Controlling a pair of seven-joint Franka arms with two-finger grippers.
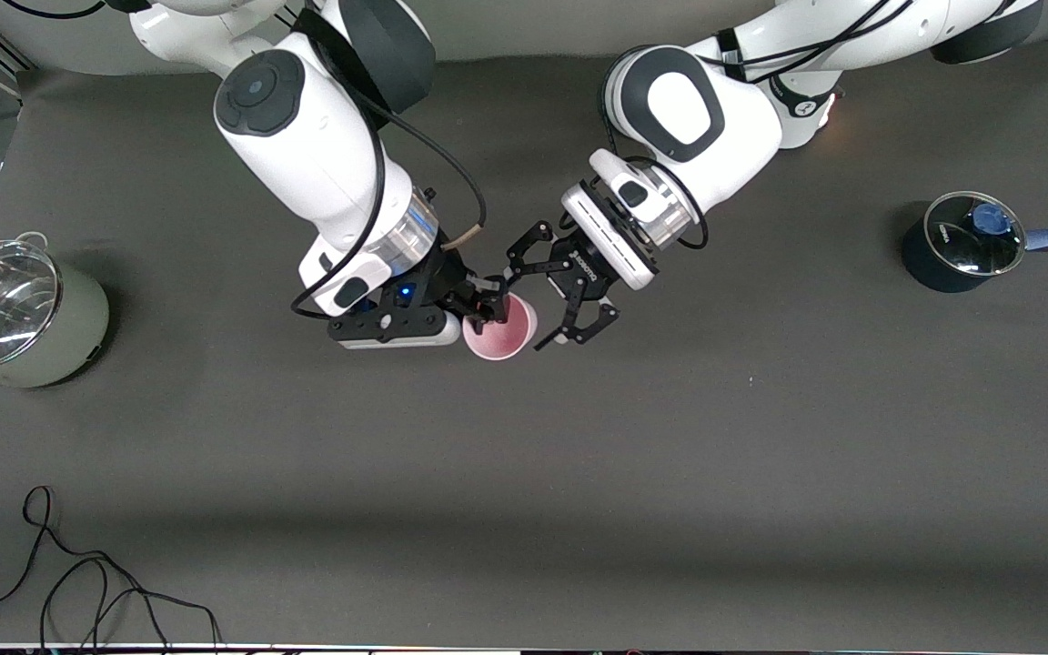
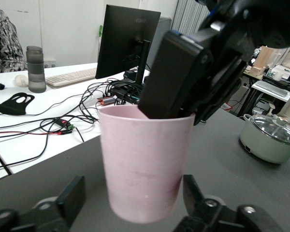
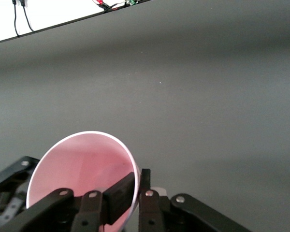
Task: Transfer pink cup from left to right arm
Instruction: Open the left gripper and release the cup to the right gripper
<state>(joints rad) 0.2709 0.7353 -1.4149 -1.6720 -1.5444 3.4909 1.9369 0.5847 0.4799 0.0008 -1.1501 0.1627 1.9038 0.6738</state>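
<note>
Pink cup (image 1: 500,333): held up over the middle of the desk (image 1: 670,455), mouth upward, pinched at its rim at about eleven o'clock on the cup as the front view has it.
Right gripper (image 1: 490,307): closed on the cup wall, one finger (image 3: 120,197) inside the mouth and one outside, so it carries the cup by the rim and leaves the body free.
Left gripper (image 1: 563,305): spread wide at the cup's three o'clock side, its skeletal fingers (image 2: 70,199) standing either side of the lower body without touching it.
Why so, as I judge: a rim hold by one arm and a body hold by the other let both reach the cup without clashing; the hand-over looks essentially made, the left only needing to back away.
Front view alone: both arms meeting, a pale lidded pot (image 1: 19,318) at nine o'clock on the desk, a dark lidded pan (image 1: 961,244) with a blue handle at about two o'clock, and a loose cable (image 1: 78,582) at seven o'clock.
Left wrist view alone: the gaps between the cup's sides and the left fingers, and the right gripper's finger dipping into the mouth.
Right wrist view alone: the cup's empty, reddish-tinted inside and the wall clamped between the two fingers.
</note>
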